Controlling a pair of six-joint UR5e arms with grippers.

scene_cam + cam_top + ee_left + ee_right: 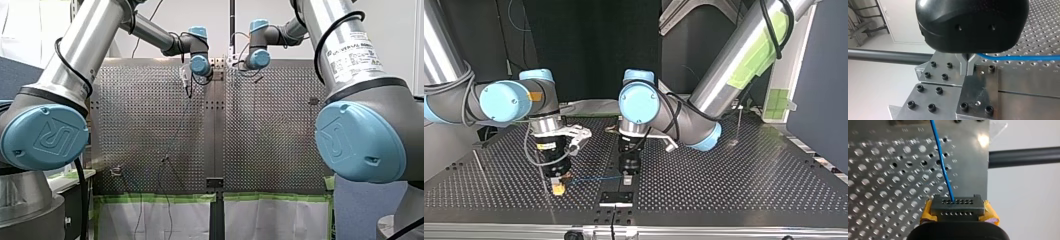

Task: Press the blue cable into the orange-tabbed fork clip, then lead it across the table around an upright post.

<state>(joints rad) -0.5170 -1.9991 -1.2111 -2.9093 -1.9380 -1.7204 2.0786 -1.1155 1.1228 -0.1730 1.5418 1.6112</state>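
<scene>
The blue cable (941, 167) is thin, light and limp. It will likely sag and kink, so it wants a hold close to the spot being pressed, with gentle tension along it. It runs just above the tabletop (724, 175) between the two arms, near the edge closest to the top view's camera. My right end effector (958, 213) pinches the grey connector block (956, 205) at the cable's end between yellow pads (926, 214); that rigid block looks like the surest place to grip. My left end effector (967, 65) has its metal fingertips (963, 68) pressed together, with the cable caught in the notch above them. A thin post (739, 125) stands well apart at the top view's right. I cannot pick out the orange-tabbed clip.
</scene>
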